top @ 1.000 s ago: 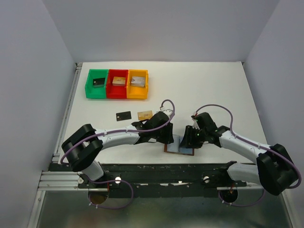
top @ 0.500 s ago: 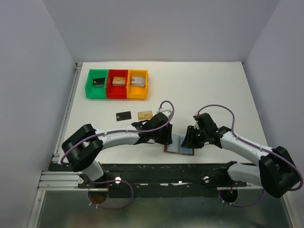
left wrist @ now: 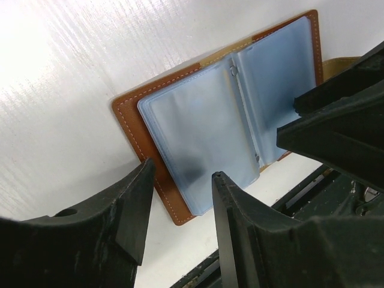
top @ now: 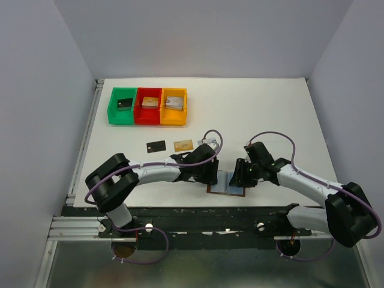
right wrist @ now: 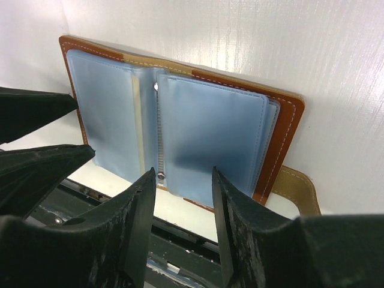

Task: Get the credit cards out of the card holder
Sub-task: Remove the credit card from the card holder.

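Note:
The card holder (top: 227, 185) lies open near the table's front edge: brown leather with pale blue pockets. It shows in the left wrist view (left wrist: 204, 138) and in the right wrist view (right wrist: 204, 132), with its tab strap (right wrist: 297, 189) at the right. I cannot tell whether cards are in the pockets. A black card (top: 156, 146) and a gold card (top: 183, 144) lie flat on the table behind the left arm. My left gripper (top: 210, 175) (left wrist: 183, 174) is open and empty over the holder's left edge. My right gripper (top: 239, 176) (right wrist: 183, 174) is open and empty over its right half.
Green (top: 122, 105), red (top: 149, 105) and orange (top: 174, 106) bins stand in a row at the back left, each holding a small blocky piece. The black front rail (top: 198, 213) runs just beyond the holder's near edge. Grey walls enclose the table.
My right gripper has stayed in place over the holder. My left arm has shifted a little. The holder and the loose cards have not moved.

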Robot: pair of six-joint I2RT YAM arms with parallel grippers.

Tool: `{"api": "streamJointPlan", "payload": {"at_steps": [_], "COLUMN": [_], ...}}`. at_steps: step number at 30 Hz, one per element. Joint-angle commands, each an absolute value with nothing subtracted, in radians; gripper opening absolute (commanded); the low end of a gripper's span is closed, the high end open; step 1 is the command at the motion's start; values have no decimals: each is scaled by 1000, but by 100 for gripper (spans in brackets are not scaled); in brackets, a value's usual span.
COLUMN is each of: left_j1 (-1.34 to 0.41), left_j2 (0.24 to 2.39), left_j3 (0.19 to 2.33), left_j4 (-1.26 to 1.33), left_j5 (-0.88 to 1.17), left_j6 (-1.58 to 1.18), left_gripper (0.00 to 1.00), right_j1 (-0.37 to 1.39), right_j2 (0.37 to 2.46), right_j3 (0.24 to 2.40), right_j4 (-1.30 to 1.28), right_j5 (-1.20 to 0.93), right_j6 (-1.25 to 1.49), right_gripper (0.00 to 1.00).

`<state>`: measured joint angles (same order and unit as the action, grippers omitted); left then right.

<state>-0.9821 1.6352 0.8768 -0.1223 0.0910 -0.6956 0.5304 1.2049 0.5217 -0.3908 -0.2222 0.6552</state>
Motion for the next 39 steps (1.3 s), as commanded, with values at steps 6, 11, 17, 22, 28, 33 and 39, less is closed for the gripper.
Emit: {"api": "streamJointPlan", "payload": {"at_steps": [6,11,17,22,28,33,39], "left_j1": [-974,-969,-965,-962,-962,-962,-962], "left_j2": [1672,1669,1648,1641,1655,1654,1660], "left_j3": [891,861,828,824,831,841,853], "left_j4": [-35,64,149,160,143,143,141], "left_j5": [199,264,305,308,301,301,305], "left_j6": [-693,-710,-721,-724,-721,-723,-723], "left_gripper": [55,54,52,49,47,49,50], "right_j1": [535,537,535,535,535,534,535], "right_j2": [1256,1255,1253,1232,1220,1183,1103], "right_j3": [500,500,500,491,489,482,482], "right_j4": [-448,-446,-445,-440,-440,-443,-468], "right_j5": [-160,-161,-163,-164,-167,-161,-149], "right_j6": [635,634,635,640,644,657,661], "right_gripper": [51,51,51,52,52,57,61]}}
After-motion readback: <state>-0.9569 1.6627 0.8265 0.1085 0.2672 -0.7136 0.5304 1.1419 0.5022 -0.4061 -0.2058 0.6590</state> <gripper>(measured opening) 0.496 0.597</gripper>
